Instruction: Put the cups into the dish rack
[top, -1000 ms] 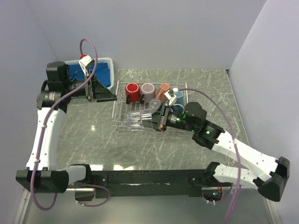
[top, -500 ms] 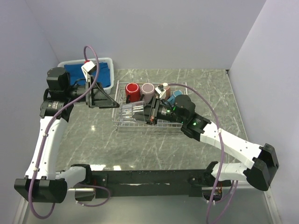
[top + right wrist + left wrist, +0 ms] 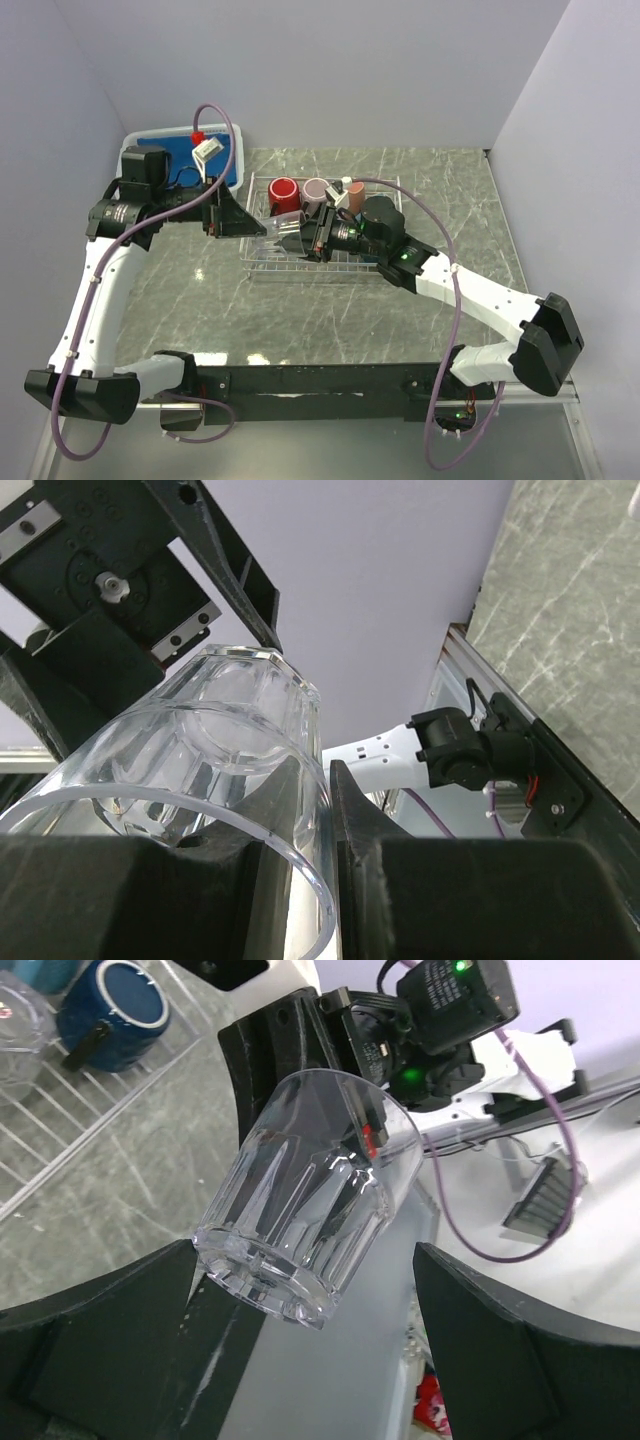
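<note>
Your right gripper (image 3: 312, 237) is closed tight on the clear glass (image 3: 305, 1200). It pinches the rim, with one finger (image 3: 350, 810) outside the wall and the other inside. The glass is up in the air, tipped on its side, over the left end of the dish rack (image 3: 300, 272). Its thick bottom points at your left gripper (image 3: 243, 220).

Your left gripper is wide open and holds nothing. Its two fingers (image 3: 100, 1330) stand on each side of the glass bottom, and I think they are not touching it.

The glass looks light, hard and smooth, so it will likely slip and could crack if it drops on the wire. A rim pinch is a small hold, and the glass may swing. The better place to hold it is low on the sides, just above the thick bottom, where the flat ribs give the fingers something to press on. Squeeze softly.

The red mug (image 3: 283, 193) and the mauve mug (image 3: 316, 190) sit in the rack already.
</note>
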You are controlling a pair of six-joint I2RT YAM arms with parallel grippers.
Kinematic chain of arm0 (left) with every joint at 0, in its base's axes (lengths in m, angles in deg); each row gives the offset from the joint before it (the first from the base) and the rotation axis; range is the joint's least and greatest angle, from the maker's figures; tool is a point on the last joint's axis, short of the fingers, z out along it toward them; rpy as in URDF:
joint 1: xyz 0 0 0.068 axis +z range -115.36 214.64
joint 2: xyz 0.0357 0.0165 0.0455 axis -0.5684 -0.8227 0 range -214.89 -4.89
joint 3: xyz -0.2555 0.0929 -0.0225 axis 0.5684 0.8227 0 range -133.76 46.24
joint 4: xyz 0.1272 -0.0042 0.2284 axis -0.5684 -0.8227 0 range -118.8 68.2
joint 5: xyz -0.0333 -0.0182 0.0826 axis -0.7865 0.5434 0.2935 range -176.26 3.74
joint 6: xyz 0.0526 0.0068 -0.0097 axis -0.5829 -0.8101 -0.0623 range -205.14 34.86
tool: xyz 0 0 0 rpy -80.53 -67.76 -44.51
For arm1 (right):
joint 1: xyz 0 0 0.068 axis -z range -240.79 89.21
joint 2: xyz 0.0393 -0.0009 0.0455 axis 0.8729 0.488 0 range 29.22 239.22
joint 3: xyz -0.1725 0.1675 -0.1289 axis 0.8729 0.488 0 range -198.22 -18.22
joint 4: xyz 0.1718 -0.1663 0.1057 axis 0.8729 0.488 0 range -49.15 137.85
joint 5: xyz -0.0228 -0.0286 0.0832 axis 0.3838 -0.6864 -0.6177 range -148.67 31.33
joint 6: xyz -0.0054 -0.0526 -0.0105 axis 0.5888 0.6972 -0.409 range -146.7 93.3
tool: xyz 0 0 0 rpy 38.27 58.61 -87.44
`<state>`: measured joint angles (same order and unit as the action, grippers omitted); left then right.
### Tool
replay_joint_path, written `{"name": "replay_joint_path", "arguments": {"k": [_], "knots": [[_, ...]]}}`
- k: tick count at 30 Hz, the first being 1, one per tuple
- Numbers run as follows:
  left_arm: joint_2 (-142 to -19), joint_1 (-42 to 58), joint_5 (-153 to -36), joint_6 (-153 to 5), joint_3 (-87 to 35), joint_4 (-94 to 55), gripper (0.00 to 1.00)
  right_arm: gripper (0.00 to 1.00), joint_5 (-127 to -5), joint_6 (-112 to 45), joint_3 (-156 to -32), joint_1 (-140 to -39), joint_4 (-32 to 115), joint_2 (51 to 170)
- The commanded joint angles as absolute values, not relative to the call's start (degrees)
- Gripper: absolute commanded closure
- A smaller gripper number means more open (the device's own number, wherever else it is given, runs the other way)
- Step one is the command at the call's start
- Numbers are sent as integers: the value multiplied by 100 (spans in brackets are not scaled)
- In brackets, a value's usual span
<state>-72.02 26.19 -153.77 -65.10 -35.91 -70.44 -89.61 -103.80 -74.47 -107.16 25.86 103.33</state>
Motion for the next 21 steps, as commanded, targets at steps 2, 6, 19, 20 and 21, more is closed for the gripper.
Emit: {"name": "replay_joint_path", "arguments": {"k": [2, 6, 19, 20, 21], "knots": [[-7283, 2313, -15421, -7019, -3550, -7453, 4, 100, -9242, -10527, -7965, -10843, 1589, 10411], [-7432, 2304, -15149, -7763, -3725, -8022, 4, 100, -9321, -10510, -8044, -10834, 1650, 10429], [-7687, 2313, -16201, -7048, -3603, -7262, 4, 100, -9453, -11027, -7763, -10693, 808, 10533], [-7713, 2321, -16429, -6785, -3594, -6764, 4, 100, -9444, -11124, -7746, -10693, 484, 10586], [-7714, 2321, -16501, -6243, -3576, -6515, 4, 100, -9453, -11221, -7737, -10711, 324, 10717]]}}
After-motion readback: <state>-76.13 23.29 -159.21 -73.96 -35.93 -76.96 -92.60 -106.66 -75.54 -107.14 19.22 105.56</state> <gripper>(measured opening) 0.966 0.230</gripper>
